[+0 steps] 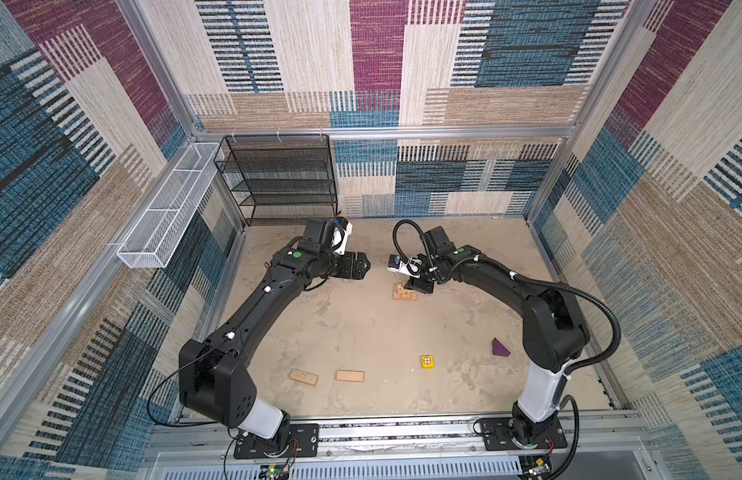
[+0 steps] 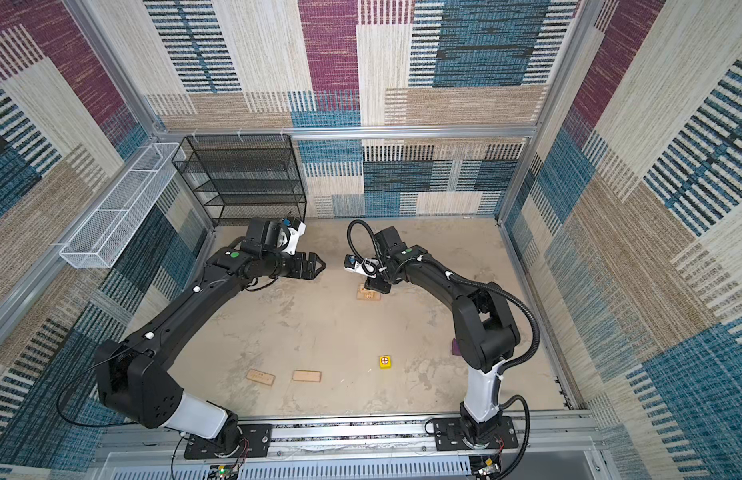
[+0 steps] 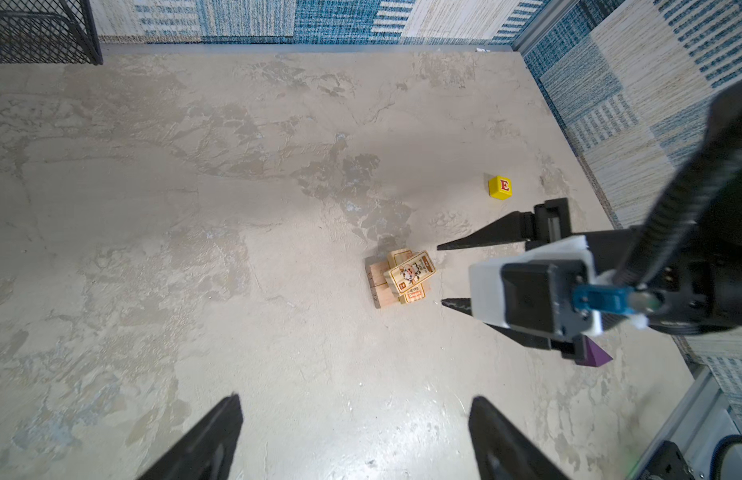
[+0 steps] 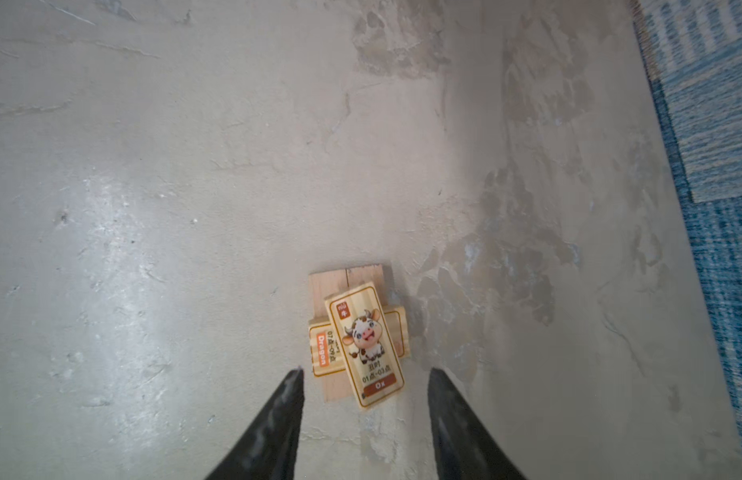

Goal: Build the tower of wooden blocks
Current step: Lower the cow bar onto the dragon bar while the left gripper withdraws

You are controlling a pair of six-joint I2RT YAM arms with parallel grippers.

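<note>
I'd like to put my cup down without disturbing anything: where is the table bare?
Widest bare patch: the middle of the table, between the plank stack behind and the two loose planks and yellow cube in front. The back right corner is bare too. Crowded: around the stack, where the right gripper hangs, and near the purple wedge.

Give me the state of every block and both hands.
Plank stack: crossed, no cube on it.
Ox plank: topmost, skewed.
Yellow cube: loose, unstacked.
Purple wedge: loose, unstacked.
Loose plank nearer cube: flat, unstacked.
Farther loose plank: flat, unstacked.
Left hand: open, empty.
Right hand: open, straddling Ox plank's end.
</note>
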